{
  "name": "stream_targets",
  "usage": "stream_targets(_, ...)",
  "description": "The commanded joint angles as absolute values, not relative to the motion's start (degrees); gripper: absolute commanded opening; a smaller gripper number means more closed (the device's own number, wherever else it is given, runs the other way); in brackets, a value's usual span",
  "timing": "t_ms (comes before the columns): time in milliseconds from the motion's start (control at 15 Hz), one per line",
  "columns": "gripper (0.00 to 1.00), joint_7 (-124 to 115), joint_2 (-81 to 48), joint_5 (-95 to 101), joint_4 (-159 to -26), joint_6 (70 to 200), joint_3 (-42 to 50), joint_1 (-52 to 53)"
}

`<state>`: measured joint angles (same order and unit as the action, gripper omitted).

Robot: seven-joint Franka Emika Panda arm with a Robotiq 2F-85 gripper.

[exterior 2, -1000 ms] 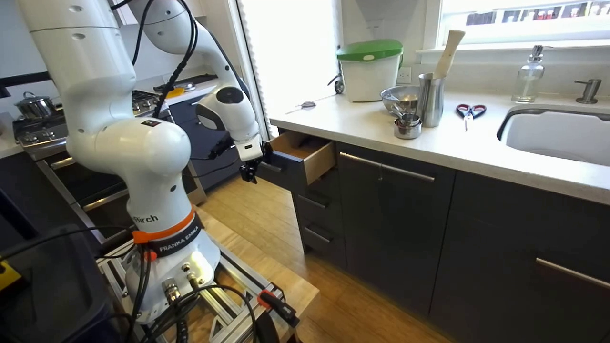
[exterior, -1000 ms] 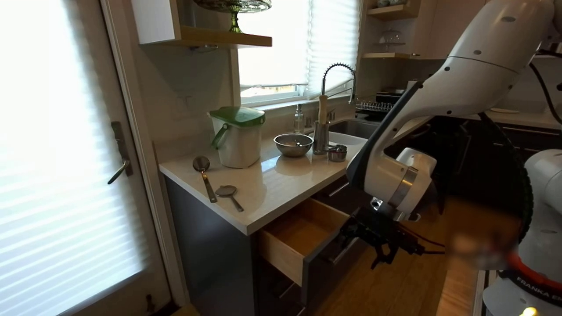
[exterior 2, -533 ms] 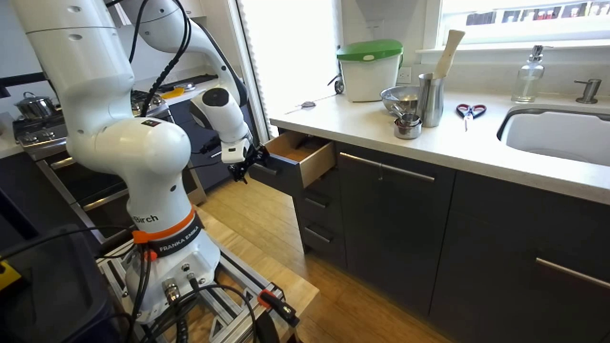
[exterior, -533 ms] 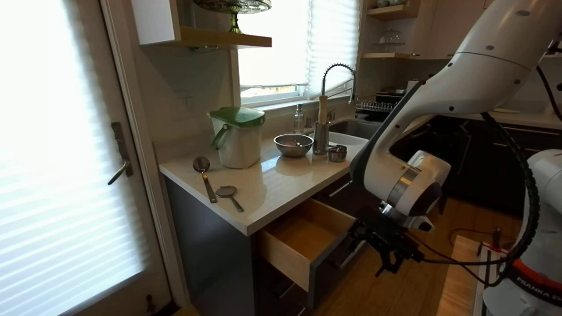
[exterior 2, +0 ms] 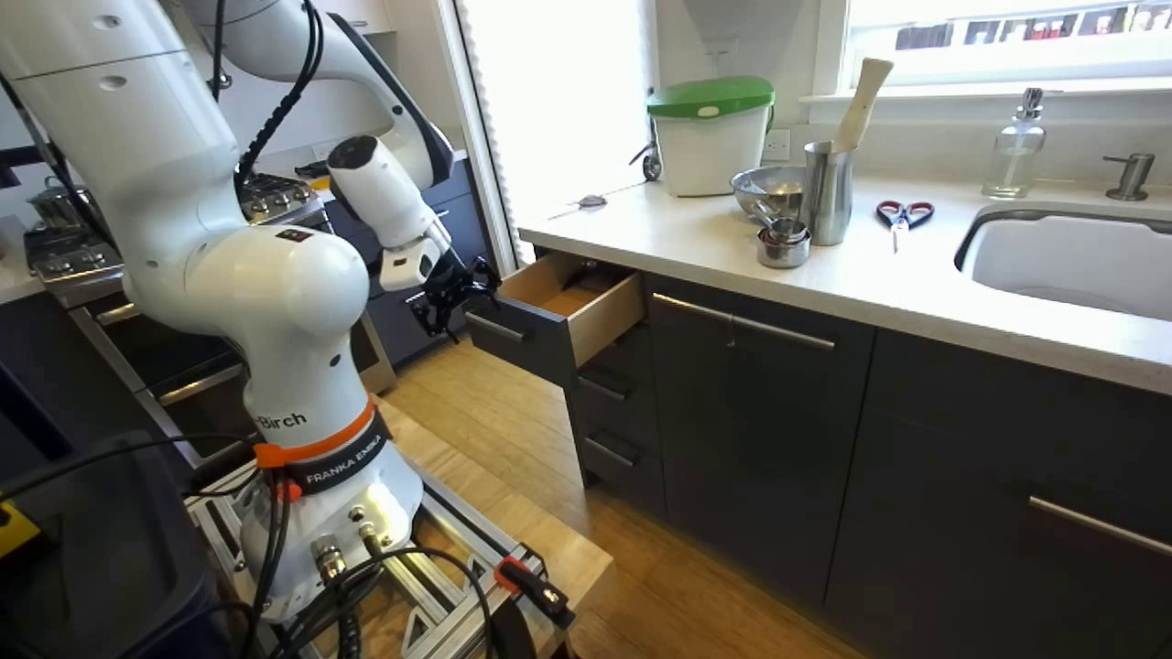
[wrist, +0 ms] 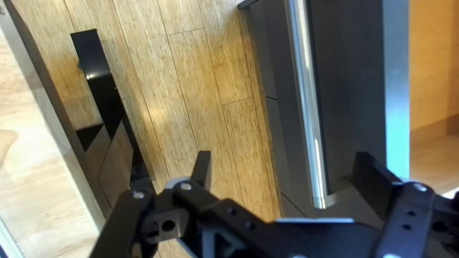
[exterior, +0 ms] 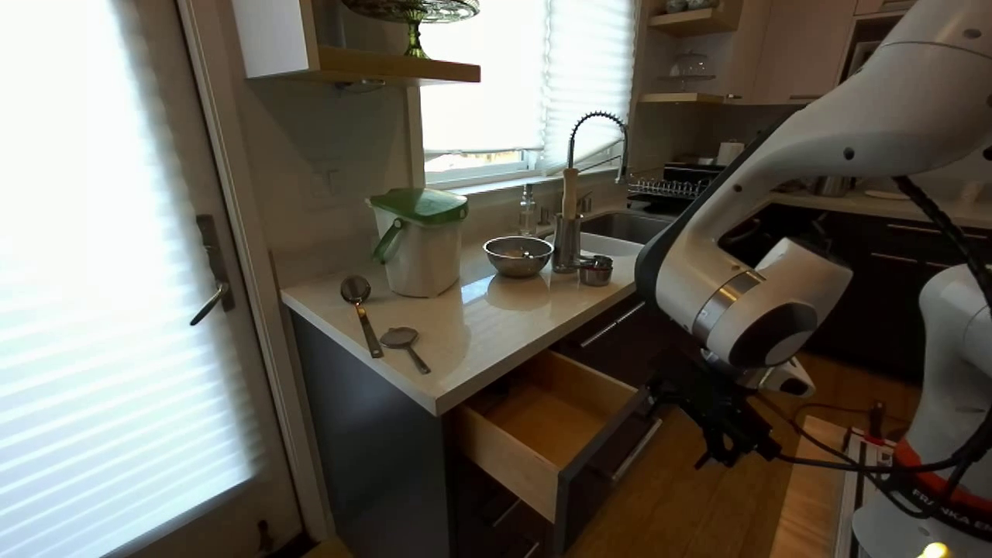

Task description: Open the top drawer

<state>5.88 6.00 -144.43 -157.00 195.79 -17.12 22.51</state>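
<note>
Top drawer (exterior 2: 538, 348) juts well out beneath the bench (exterior 2: 861, 275); the jaws hang spread, the bar handle (wrist: 308, 104) unpinched. I'd draw straight out, then back away without nudging it.

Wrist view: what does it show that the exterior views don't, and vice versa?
Wrist view only: a close look down past the gripper, fingers spread, the handle ending between them in the picture.
Exterior views only: the green-lidded bin, metal bowl and measuring cups.
Shared: gripper, handle, wood floor and the open top drawer.
</note>
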Motion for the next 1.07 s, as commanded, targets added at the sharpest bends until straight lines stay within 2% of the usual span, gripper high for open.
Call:
stream_targets(0, 1.0, 8.37, 13.75, -144.42, -158.01, 204.0, -15.74, 27.46)
stream_targets(400, 1.0, 25.09, 19.06, -143.73, -157.82, 221.21, -10.36, 37.48)
stream_targets(533, 1.0, 23.27, 17.63, -143.68, -157.03, 220.13, -12.55, 35.22)
stream_targets(1000, 1.0, 29.48, 17.9, -143.67, -157.17, 221.93, -10.74, 37.35)
